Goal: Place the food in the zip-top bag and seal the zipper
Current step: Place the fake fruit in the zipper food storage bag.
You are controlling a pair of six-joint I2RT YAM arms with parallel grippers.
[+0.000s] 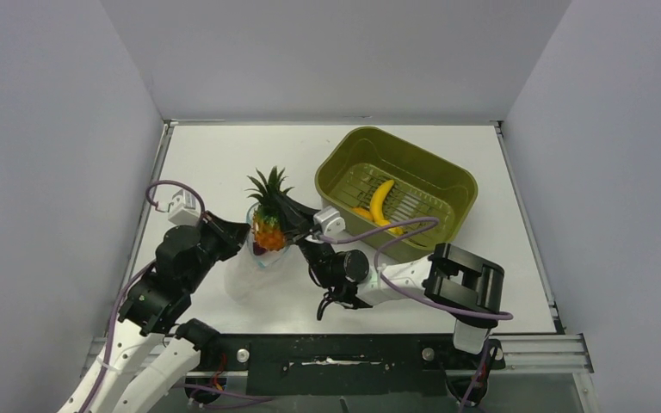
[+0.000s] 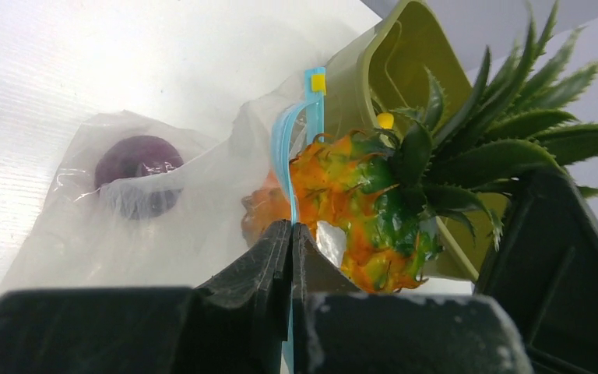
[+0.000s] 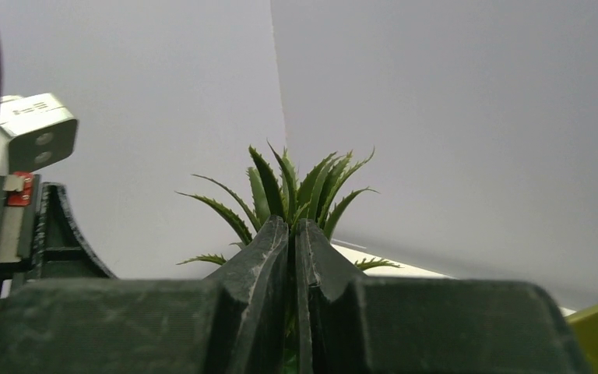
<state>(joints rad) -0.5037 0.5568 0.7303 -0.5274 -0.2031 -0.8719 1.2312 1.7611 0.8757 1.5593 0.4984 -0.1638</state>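
Note:
The clear zip-top bag (image 1: 254,268) lies between the arms, with the purple-pink round piece (image 2: 135,169) inside it. My left gripper (image 2: 292,226) is shut on the bag's teal-blue zipper strip (image 2: 284,148), holding the mouth up. The orange fruit with a green leafy top (image 2: 354,210) sits at the bag's mouth, its lower end inside the plastic. My right gripper (image 3: 292,224) is shut on the fruit's green leaves (image 3: 300,183) from the right. In the top view the left gripper (image 1: 243,232) and the right gripper (image 1: 290,215) flank the fruit (image 1: 268,229). The yellow banana (image 1: 381,199) and a yellow-orange piece (image 1: 362,212) lie in the basin.
The olive-green plastic basin (image 1: 447,176) stands at the back right, close behind my right arm; its rim also shows in the left wrist view (image 2: 374,54). White walls close in the table on the left, back and right.

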